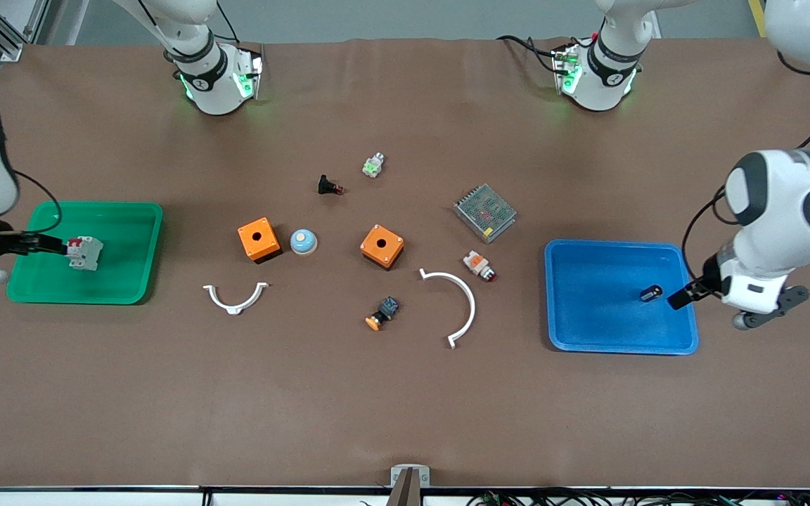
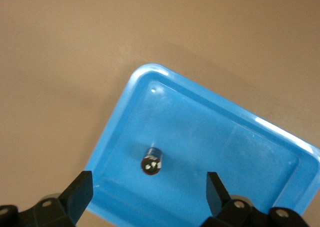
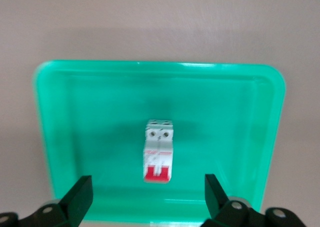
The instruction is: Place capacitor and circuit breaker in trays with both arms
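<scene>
The capacitor (image 1: 651,293), a tiny black cylinder, lies in the blue tray (image 1: 588,330) at the left arm's end of the table. My left gripper (image 1: 680,298) is open and empty over the tray's outer rim, beside the capacitor. In the left wrist view the capacitor (image 2: 152,160) lies free in the tray (image 2: 235,137), apart from the spread gripper (image 2: 149,183). The circuit breaker (image 1: 86,253), white-grey with red toggles, lies in the green tray (image 1: 124,281). My right gripper (image 1: 46,244) is open beside it. The right wrist view shows the breaker (image 3: 158,157) lying clear of the open gripper (image 3: 148,184) in the tray (image 3: 235,117).
Between the trays lie two orange boxes (image 1: 259,239) (image 1: 382,247), a blue-domed button (image 1: 303,242), a black push-button (image 1: 329,186), a small green-lit part (image 1: 373,165), a metal mesh unit (image 1: 485,212), a white-and-orange button (image 1: 479,265), an orange-capped button (image 1: 382,314) and two white curved brackets (image 1: 235,296) (image 1: 455,302).
</scene>
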Controlling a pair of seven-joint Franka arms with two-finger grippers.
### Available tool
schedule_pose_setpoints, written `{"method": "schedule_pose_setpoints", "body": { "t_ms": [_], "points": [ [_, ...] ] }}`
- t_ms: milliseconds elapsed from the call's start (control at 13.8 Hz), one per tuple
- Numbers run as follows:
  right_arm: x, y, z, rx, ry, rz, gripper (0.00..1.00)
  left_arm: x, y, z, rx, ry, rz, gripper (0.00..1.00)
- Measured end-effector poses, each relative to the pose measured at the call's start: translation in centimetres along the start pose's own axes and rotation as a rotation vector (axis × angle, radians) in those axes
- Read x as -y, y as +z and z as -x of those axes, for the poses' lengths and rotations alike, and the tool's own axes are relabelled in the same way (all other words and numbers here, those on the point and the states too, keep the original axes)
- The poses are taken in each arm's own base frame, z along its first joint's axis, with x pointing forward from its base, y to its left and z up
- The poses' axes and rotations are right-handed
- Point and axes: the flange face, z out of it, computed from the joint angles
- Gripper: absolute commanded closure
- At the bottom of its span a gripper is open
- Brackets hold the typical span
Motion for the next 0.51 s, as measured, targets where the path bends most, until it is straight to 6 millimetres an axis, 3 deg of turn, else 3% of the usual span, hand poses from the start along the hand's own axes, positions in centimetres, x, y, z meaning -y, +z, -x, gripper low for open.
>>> {"method": "schedule_pose_setpoints", "body": {
  "t_ms": [145, 289, 506],
  "points": [
    [2.6, -6.9, -0.9, 0.019, 0.005, -0.003, 0.00, 1.1, -1.9, -0.7, 0.023, 0.034, -0.017, 0.00],
    [7.2, -12.8, -1.2, -0.002, 0.042, 0.014, 0.00, 2.3, -2.9, -1.6, 0.021, 0.065, -0.018, 0.00],
    [15.2, -18.0, 0.4, -0.012, 0.065, 0.028, 0.00, 3.0, -3.4, -2.2, 0.011, 0.086, -0.016, 0.00]
  ]
}}
